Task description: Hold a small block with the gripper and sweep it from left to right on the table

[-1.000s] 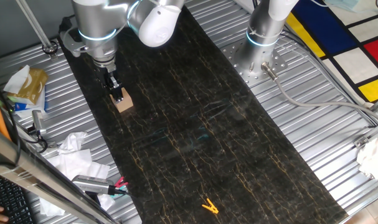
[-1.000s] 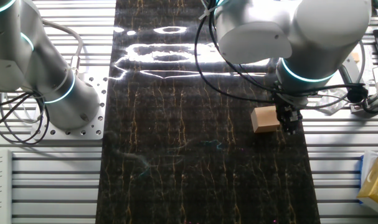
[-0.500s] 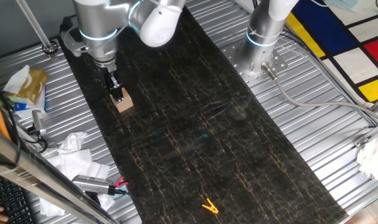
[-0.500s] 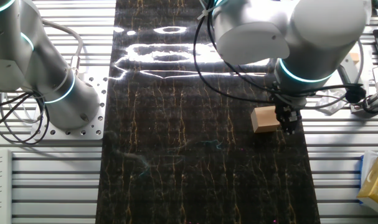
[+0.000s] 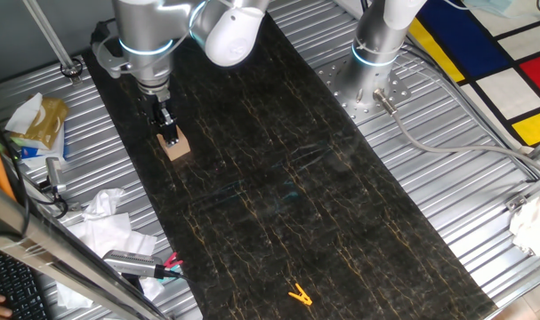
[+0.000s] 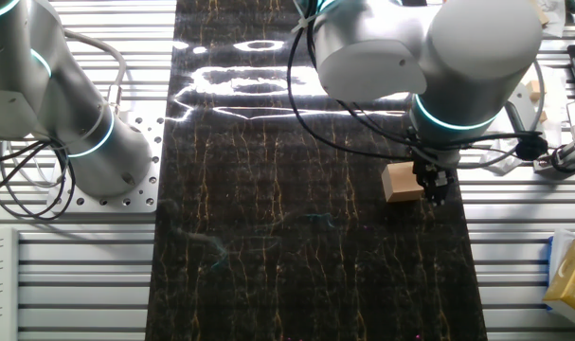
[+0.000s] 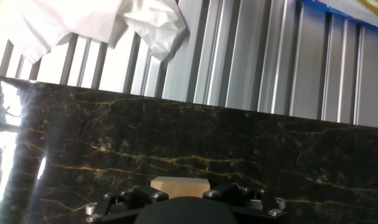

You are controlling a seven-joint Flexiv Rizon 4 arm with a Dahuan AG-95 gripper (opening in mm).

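Observation:
The small block (image 5: 176,148), a light tan wooden cube, rests on the black marble table (image 5: 278,178) near its left end. My gripper (image 5: 170,135) points down on the block from the far side. In the hand view the block (image 7: 179,185) sits between my two black fingers (image 7: 129,198). In the other fixed view the block (image 6: 401,182) sticks out to the left of the gripper (image 6: 433,184). The jaws are open above the block.
A tiny yellow clip (image 5: 299,294) lies on the table near its front end. A second silver arm's base (image 5: 374,53) stands on ribbed metal at the right. Crumpled white paper (image 5: 105,222) and clutter lie left of the table.
The arm's upper body has shifted slightly to the right in the first fixed view. The gripper and block have stayed almost in the same spot.

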